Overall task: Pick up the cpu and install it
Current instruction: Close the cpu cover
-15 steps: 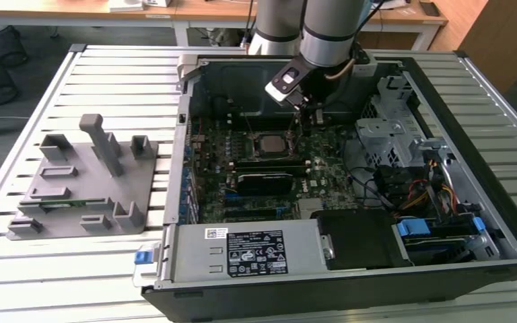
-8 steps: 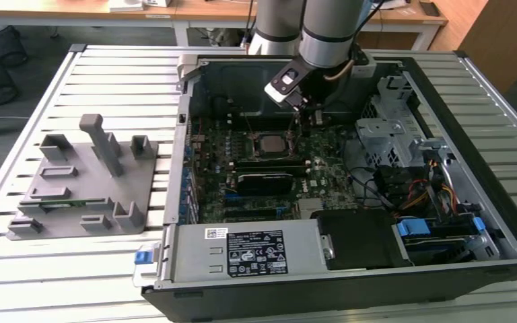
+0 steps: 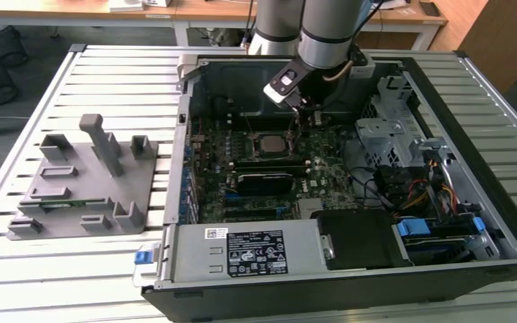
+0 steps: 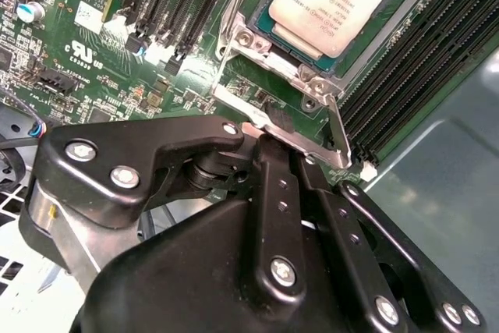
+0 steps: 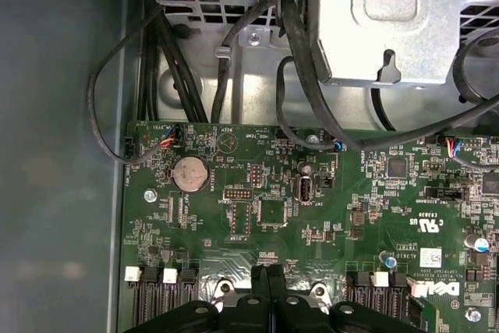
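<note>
The cpu point(image 3: 272, 143) point(image 4: 335, 1), a square chip with a silver-grey top, lies flat in its socket on the green motherboard point(image 3: 330, 175) inside the open computer case. A metal socket frame point(image 4: 312, 87) surrounds it. My gripper point(image 3: 307, 116) point(image 4: 269, 136) point(image 5: 269, 274) hangs just to the right of the socket in the exterior view. Its two black fingers point(image 4: 279, 193) are pressed together with nothing between them. The tips sit at the metal edge of the socket frame; I cannot tell whether they touch it.
A grey fixture tray point(image 3: 83, 178) stands on the slatted table at the exterior view's left. Inside the case are a power supply point(image 3: 250, 252), a metal drive cage point(image 3: 393, 128), loose black cables point(image 5: 304, 91), memory slots point(image 4: 187, 5) and a black module point(image 3: 263, 182).
</note>
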Robot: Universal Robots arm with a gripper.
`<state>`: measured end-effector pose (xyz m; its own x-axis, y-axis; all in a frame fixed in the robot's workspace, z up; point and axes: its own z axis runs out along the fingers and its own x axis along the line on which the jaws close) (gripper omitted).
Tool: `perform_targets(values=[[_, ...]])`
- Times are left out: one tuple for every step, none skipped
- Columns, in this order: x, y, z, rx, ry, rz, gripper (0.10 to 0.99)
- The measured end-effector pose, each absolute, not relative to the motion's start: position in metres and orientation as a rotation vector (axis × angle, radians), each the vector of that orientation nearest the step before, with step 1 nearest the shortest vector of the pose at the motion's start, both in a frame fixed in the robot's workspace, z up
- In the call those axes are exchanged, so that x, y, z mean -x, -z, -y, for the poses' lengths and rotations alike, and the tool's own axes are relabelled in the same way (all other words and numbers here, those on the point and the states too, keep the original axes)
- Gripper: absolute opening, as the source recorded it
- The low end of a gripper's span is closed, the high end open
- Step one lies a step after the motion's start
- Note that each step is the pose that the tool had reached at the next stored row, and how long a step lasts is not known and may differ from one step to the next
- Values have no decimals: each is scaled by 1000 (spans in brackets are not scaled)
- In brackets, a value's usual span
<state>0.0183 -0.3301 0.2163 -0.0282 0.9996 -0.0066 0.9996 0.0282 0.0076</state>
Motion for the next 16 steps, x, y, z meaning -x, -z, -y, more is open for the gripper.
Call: perform_targets(values=[[-18,-216,330,-2183,-1,-2245,106],[-18,-216,330,-2183,-1,-2245,106],[-18,-216,330,-2183,-1,-2245,106],[-17,-216,330,-2183,-1,-2245,106],[-17,-216,330,-2183,-1,-2245,106],[-17,-216,330,-2183,-1,-2245,106],[-16,-216,330,-2183,-1,-2245,106],[-16,-216,330,-2183,-1,-2245,106],[-16,-216,330,-2183,-1,-2245,106],[-15,-215,330,-2183,-1,-2246,106],[-15,-215,330,-2183,-1,-2245,106],[-15,-215,330,-2183,-1,-2245,106],[-14,-215,330,-2183,-1,-2245,106],[-14,-215,330,-2183,-1,-2246,106],[-14,-215,330,-2183,-1,-2245,106],[-13,-215,330,-2183,-1,-2245,106]])
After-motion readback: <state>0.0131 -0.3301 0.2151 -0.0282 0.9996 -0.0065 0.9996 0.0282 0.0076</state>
